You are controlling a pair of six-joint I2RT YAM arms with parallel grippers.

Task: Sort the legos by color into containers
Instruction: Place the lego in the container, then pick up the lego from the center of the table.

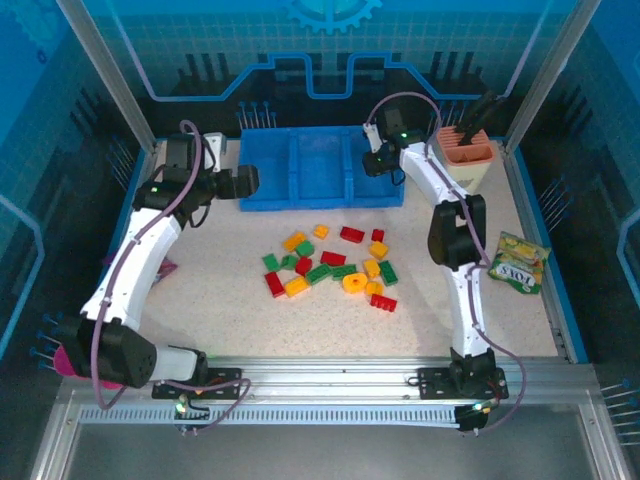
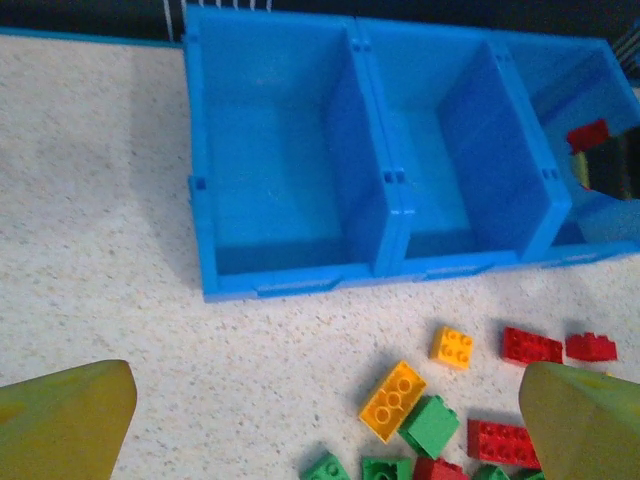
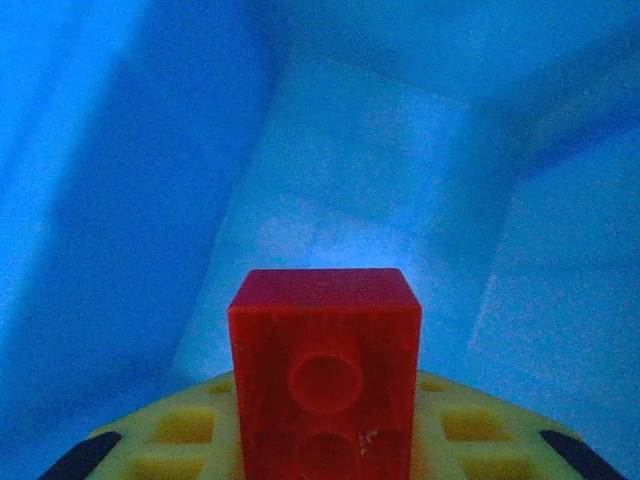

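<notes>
The right pincer (image 1: pixel 376 160) is clamped on a red brick (image 3: pixel 322 360), pinching it by two opposite sides, and hangs over the right compartment of the tray (image 1: pixel 300 203). In the right wrist view blue walls rise all round the brick. That suggests it is held low inside the compartment, probably so that it falls only a short way on release and does not bounce out. The left and middle compartments look bare in the left wrist view, so the right one seems to have been picked for red.

The left pincer (image 1: pixel 247 181) hovers near the tray's left front corner. Its fingers (image 2: pixel 65 420) are spread wide with nothing between them, and its camera looks over the tray and the nearer bricks. It is likely kept there to stay out of the other arm's way.

The other bricks (image 1: pixel 330 265) lie loose on the surface (image 1: pixel 220 310) in front of the tray. Red, green and yellow-orange are mixed and some touch. The sorting looks barely begun, and the next move should be for the right pincer to let go
</notes>
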